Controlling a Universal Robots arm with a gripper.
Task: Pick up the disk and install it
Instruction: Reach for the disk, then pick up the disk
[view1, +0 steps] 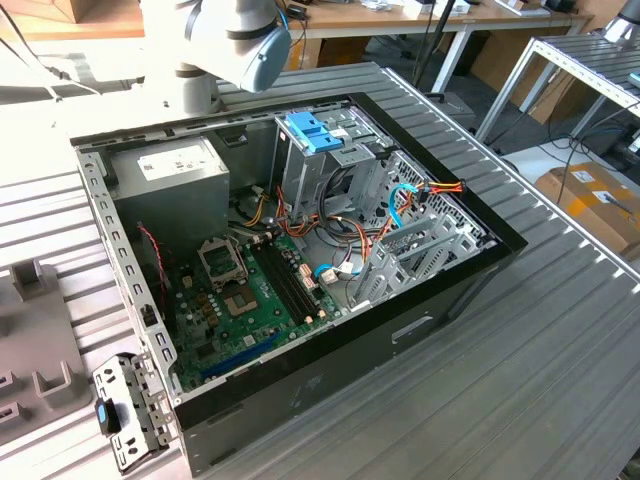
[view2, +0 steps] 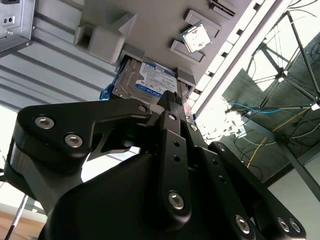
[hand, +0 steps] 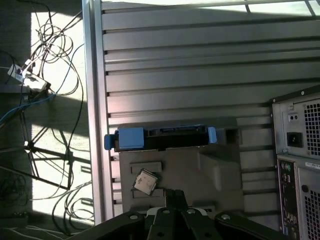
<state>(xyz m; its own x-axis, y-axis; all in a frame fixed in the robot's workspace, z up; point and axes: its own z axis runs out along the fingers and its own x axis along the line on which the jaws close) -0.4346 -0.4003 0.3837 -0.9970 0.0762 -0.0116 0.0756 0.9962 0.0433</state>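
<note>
The disk (hand: 170, 136) is a dark hard drive with bright blue rails, standing on edge in a slot of a grey holder block (hand: 210, 170) on the ribbed table. In the second wrist view the disk (view2: 150, 82) shows its blue and white label. My gripper (hand: 175, 196) hangs over the holder, a short way off the disk and not touching it. Its black fingers (view2: 171, 107) are shut together with nothing between them and point toward the disk's edge.
A square processor chip (hand: 145, 181) lies on the same holder beside the disk. The open computer case (view1: 300, 250) fills the table's middle, with a bare blue bracket (view1: 310, 132) on its drive cage. The case's back panel (hand: 300, 165) stands near the holder. Cables lie on the floor (hand: 40, 80) past the table edge.
</note>
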